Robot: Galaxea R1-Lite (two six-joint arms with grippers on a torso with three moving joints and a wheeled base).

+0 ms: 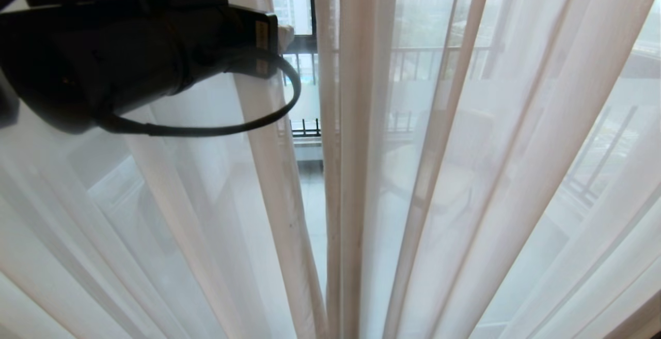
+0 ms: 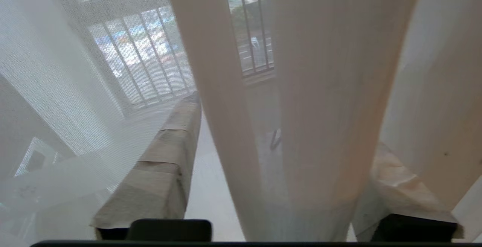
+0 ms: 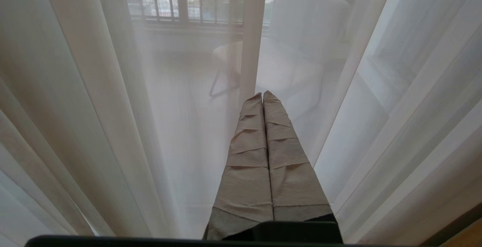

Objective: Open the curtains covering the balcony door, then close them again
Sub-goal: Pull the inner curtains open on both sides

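Cream-white sheer curtains (image 1: 465,173) hang in long pleats across the whole head view. A narrow slit (image 1: 310,184) runs between two panels. My left arm (image 1: 103,44) reaches in from the upper left, and one taped fingertip (image 1: 285,36) shows at the slit's left edge. In the left wrist view, my left gripper (image 2: 286,126) stands open astride a sheer fold (image 2: 320,107), its fingers (image 2: 165,164) well apart and not pinching it. My right gripper (image 3: 262,94) is shut and empty, pointing at the sheers (image 3: 94,107). The balcony door is hidden behind the fabric.
A railing (image 1: 304,127) and pale balcony floor (image 1: 312,210) show through the slit. A white chair (image 3: 305,32) stands on the balcony behind the sheers. A strip of wooden floor (image 3: 470,235) shows in the right wrist view.
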